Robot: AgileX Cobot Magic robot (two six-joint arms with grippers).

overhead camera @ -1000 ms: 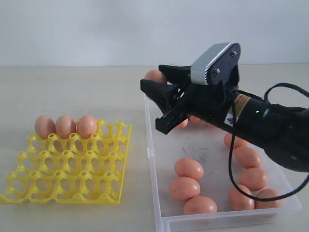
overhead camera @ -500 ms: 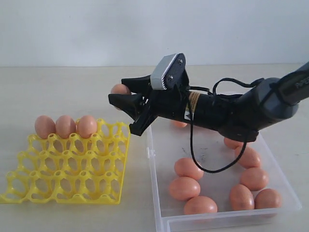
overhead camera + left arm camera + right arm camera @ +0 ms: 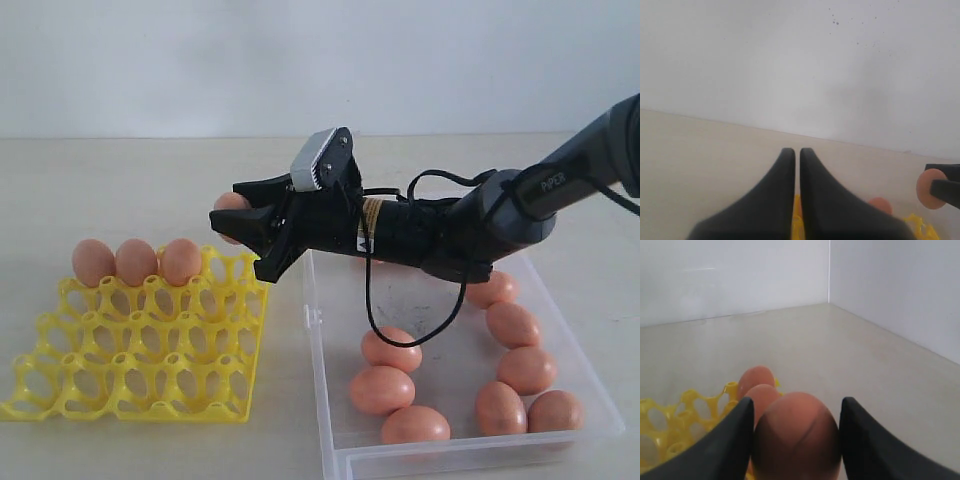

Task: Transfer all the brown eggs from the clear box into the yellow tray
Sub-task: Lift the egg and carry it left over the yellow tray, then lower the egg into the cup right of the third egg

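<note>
My right gripper (image 3: 236,216) is shut on a brown egg (image 3: 230,203) and holds it in the air just above the back right corner of the yellow tray (image 3: 140,370). In the right wrist view that egg (image 3: 796,437) fills the gap between the black fingers (image 3: 735,435). Three brown eggs (image 3: 137,262) sit in the tray's back row, and the cup at that row's right end is empty. Several more brown eggs (image 3: 381,389) lie in the clear box (image 3: 470,455). My left gripper (image 3: 797,151) is shut on nothing; it does not show in the exterior view.
The right arm (image 3: 470,235) and its cable (image 3: 400,320) stretch across the back of the box. The box's left wall (image 3: 312,320) stands close to the tray's right edge. A white wall runs behind the beige table (image 3: 120,190).
My right gripper has carried the egg leftwards and down, from above the box's back left corner to above the tray's back right corner. The eggs in the tray and box have not moved.
</note>
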